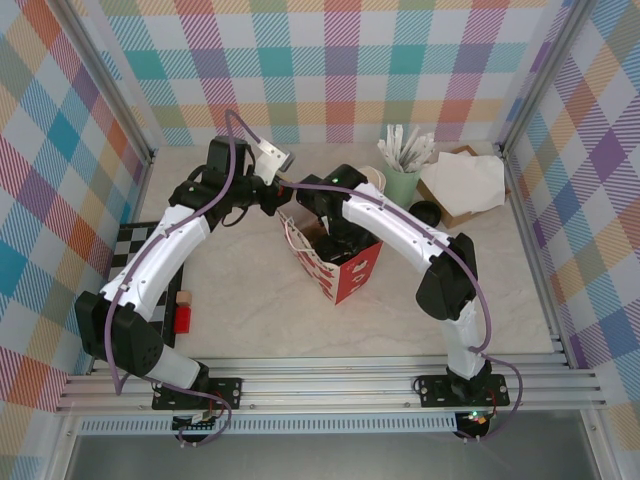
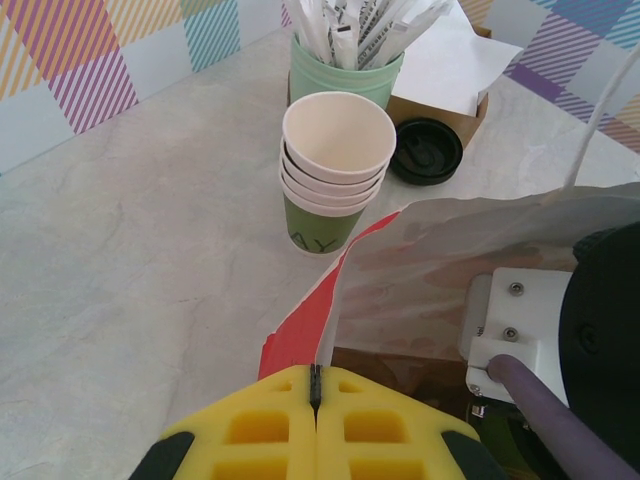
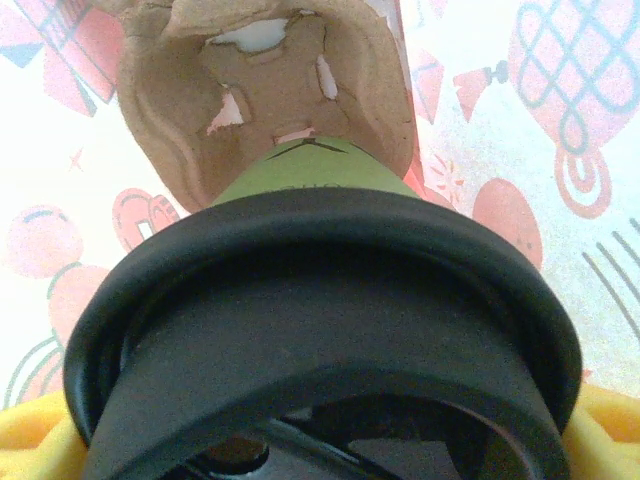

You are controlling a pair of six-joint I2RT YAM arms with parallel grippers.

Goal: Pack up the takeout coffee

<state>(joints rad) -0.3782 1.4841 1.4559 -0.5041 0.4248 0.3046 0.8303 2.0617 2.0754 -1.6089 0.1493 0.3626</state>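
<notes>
White-shelled arms [image 1: 165, 250] with black joints, purple cables [image 1: 232, 180], yellow tool pads [image 2: 250, 430] (white bracket [image 2: 510, 310] bears two screws).

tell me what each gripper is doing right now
Left gripper: closed, pinching the rim of the red-and-white paper bag.
Right gripper: closed on the dark-green paper cup with black plastic lid.

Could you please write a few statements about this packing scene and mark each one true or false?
1. The left gripper is shut on the paper bag's rim. True.
2. The takeout coffee stands on the table beside the bag. False: it is inside the bag, gripped by the right gripper, above a cardboard carrier.
3. A loose black lid lies on the table near the stack of cups. True.
4. The mint-green cup is empty. False: it holds white wrapped sticks.
</notes>
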